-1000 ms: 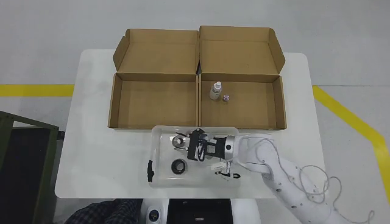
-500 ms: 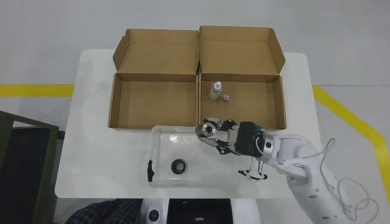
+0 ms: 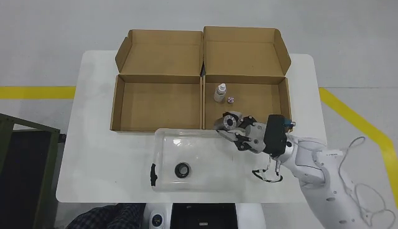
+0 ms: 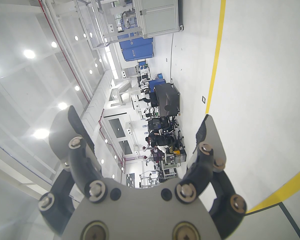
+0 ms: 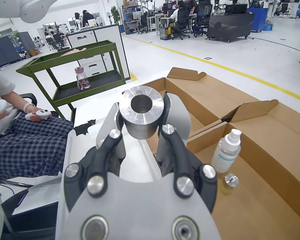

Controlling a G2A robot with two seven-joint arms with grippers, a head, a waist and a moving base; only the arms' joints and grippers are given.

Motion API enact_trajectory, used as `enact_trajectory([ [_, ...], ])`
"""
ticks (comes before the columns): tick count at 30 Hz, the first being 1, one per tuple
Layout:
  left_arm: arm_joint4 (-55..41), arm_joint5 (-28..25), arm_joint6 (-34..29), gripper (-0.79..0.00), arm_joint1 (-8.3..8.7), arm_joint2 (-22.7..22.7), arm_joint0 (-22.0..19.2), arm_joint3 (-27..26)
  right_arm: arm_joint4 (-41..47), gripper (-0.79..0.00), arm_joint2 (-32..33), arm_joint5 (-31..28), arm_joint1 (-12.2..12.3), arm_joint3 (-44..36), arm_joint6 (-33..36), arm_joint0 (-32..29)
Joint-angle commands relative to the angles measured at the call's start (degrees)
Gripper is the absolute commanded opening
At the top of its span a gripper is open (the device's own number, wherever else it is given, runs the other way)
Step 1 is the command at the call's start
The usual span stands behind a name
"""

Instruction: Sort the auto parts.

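**Top view.** My right gripper (image 3: pixel 232 124) hangs over the near wall of the right cardboard box (image 3: pixel 283 114), with its fingers clamped on a steel sleeve (image 3: pixel 229 119). The sleeve sits at the tips of the fingers, on their far-left side, with its bored end turned upward. The box floor lies just beyond it, farther off and to the right. A spray bottle (image 3: pixel 219 92) and a small metal fitting (image 3: pixel 230 99) stand close together near that box's far-left corner, apart from the sleeve. The left cardboard box (image 3: pixel 118 114) adjoins on the left. Nearer on the bench (image 3: pixel 93 135), a clear plastic bin (image 3: pixel 205 157) holds a black ring (image 3: pixel 182 170). I judge the coming move to be a short carry farther in, then down. My right arm is the nearer one.

**Left wrist view.** My left gripper (image 4: pixel 140 116) points out across the hall floor. Its fingers are apart, with nothing between them.

**Right wrist view.** The fingers grip the sleeve across its round wall, so its long axis runs crosswise to them and the open bore faces the camera. The right box's floor lies beyond and to one side of the sleeve, with the bottle and fitting standing on it. The bottle carries a pale label, but its print is too small to read. I see no marking on the sleeve's machined face.
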Motion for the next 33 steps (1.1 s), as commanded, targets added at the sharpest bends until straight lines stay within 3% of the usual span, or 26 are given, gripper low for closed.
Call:
enact_trajectory([
  [1, 0.0, 0.0, 0.0, 0.0, 0.0, 0.0, 0.0, 0.0, 0.47, -0.785, -0.31, 0.08, -0.03, 0.32, 0.12, 0.28],
  [8, 0.0, 0.0, 0.0, 0.0, 0.0, 0.0, 0.0, 0.0, 0.48, -0.785, -1.96, 1.44, -0.22, 1.08, 0.87, 1.43],
  [19, 0.0, 0.0, 0.0, 0.0, 0.0, 0.0, 0.0, 0.0, -6.47, -0.785, -8.35, 7.51, -1.13, 1.44, 5.19, 5.61],
  [33, 0.0, 0.0, 0.0, 0.0, 0.0, 0.0, 0.0, 0.0, -13.9, -0.785, -21.51, 18.19, -4.51, 7.91, 13.88, 18.98],
])
